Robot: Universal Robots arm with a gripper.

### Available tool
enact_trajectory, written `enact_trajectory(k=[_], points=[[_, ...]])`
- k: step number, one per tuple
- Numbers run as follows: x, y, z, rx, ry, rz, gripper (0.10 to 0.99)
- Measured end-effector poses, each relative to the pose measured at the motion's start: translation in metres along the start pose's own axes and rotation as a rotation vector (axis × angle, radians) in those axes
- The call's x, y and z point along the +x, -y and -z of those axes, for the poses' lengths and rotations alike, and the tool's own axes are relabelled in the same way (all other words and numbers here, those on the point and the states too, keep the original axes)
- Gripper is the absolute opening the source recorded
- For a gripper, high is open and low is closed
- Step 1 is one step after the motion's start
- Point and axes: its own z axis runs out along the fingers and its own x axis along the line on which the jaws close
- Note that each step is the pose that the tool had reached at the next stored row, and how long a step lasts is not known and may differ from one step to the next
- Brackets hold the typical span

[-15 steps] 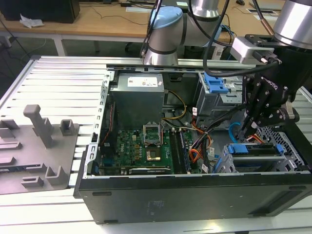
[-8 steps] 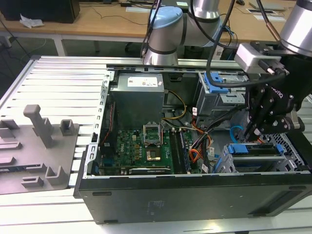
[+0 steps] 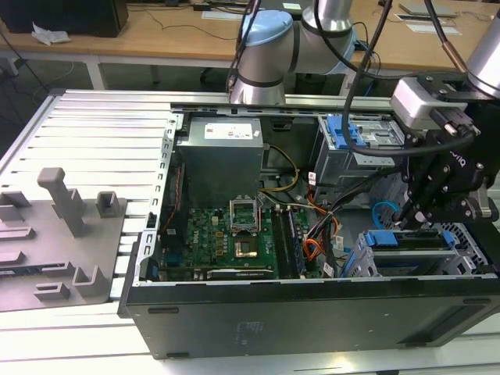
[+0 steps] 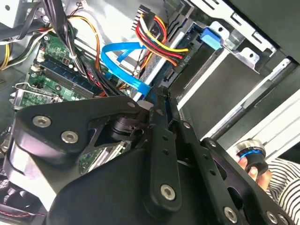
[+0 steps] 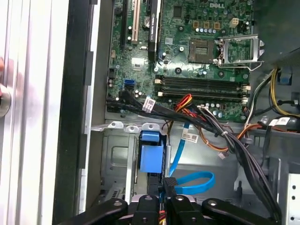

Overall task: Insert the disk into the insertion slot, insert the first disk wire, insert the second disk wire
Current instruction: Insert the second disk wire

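Observation:
The disk shows as its bright blue carrier (image 3: 387,238), sitting inside the insertion slot of the grey drive cage (image 3: 422,264) at the exterior view's right; its blue tab (image 5: 151,152) faces me. My black gripper (image 3: 410,223) hangs just above that cage. In both wrist views the fingers (image 5: 165,199) stand close together on the dark connector end of the second disk wire (image 5: 192,183), a thin light-blue cable (image 4: 121,58) looping back toward the motherboard. The red, yellow and black wire bundle (image 4: 157,35) ends in a dark connector against the disk's end.
The open computer case (image 3: 312,312) lies on a slatted aluminium table (image 3: 94,133). Motherboard (image 5: 197,61), power supply box (image 3: 219,156) and a taller grey box with a blue latch (image 3: 340,137) crowd the inside. A person's hand in a striped sleeve (image 4: 276,176) holds a knob nearby.

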Motion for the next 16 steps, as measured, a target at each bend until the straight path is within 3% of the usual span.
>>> enact_trajectory(k=[3, 6, 16], points=[[0.0031, 0.0020, -0.0019, 0.000, 0.0008, -0.016, 0.161], [0.0035, 0.0098, -0.0066, -0.003, 0.0009, -0.019, 0.161], [0.0024, 0.0153, -0.0130, -0.004, 0.0261, -0.018, 0.161]])
